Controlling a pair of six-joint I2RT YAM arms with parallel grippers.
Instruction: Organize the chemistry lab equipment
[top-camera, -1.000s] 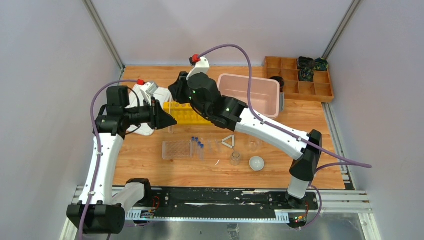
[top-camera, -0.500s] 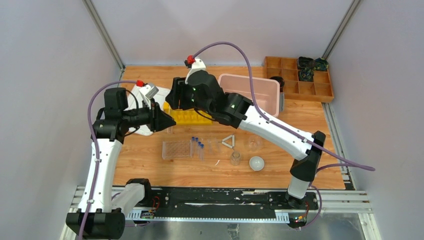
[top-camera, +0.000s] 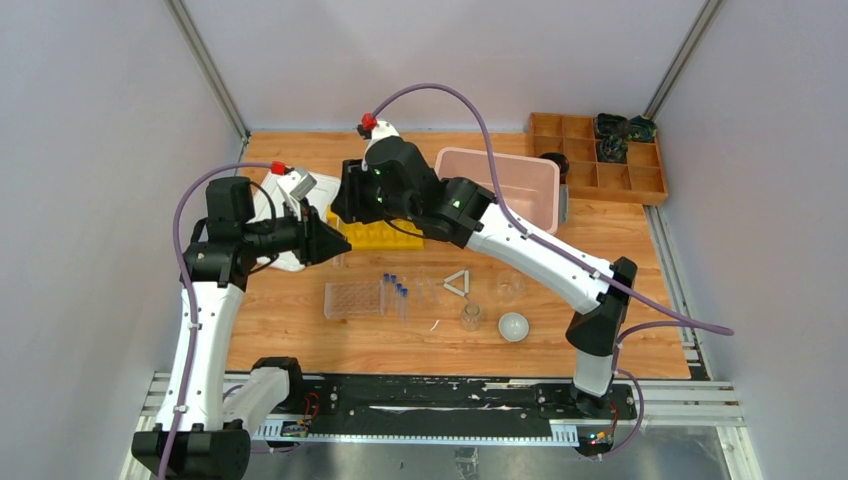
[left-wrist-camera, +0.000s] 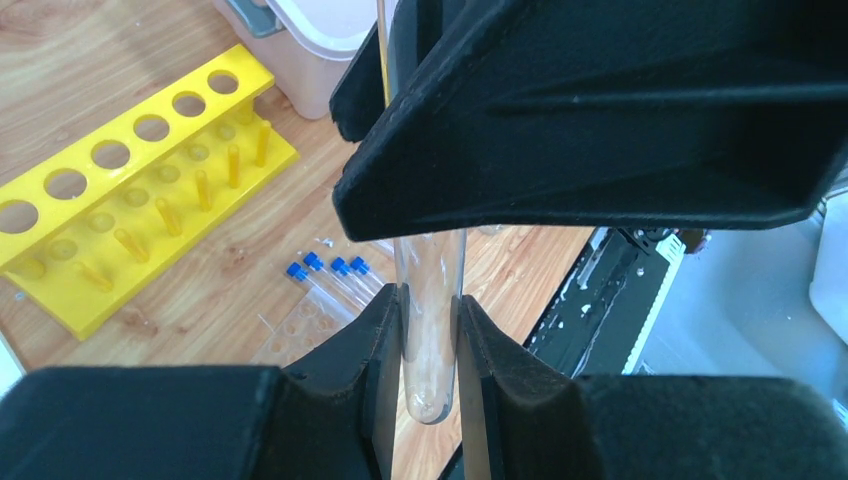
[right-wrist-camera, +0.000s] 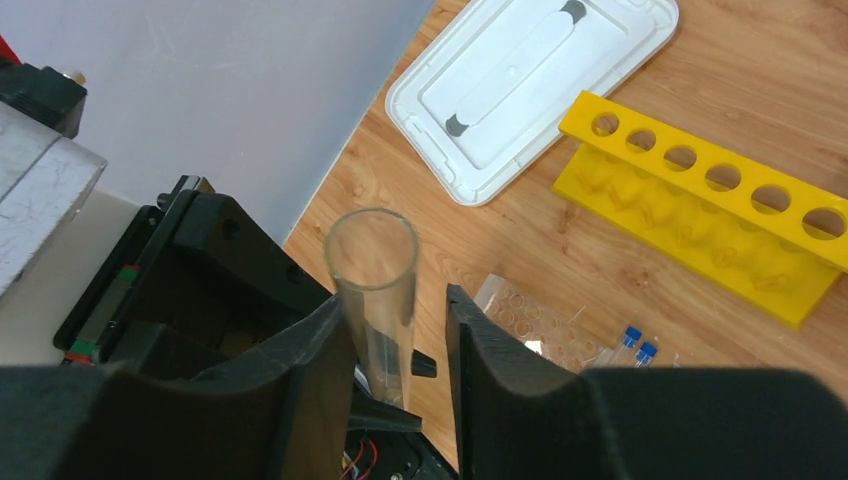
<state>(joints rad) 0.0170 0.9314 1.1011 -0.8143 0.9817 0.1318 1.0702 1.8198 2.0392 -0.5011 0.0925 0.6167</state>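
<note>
My left gripper is shut on the lower end of a large clear test tube that stands upright above the table. My right gripper is open around the tube's open top; its left finger touches the glass and the right finger stands apart. Below lie small blue-capped tubes beside a clear plastic rack. A white triangle, glass cups and a white round dish sit to the right.
A yellow tube rack lies just behind the grippers. The white lid rests at the left and the pink tub behind the right arm. The wooden compartment tray is at the back right corner.
The right gripper's jaws have come apart around the tube's top, and that arm has moved slightly down and toward the front. The left gripper keeps its hold and has barely moved.
</note>
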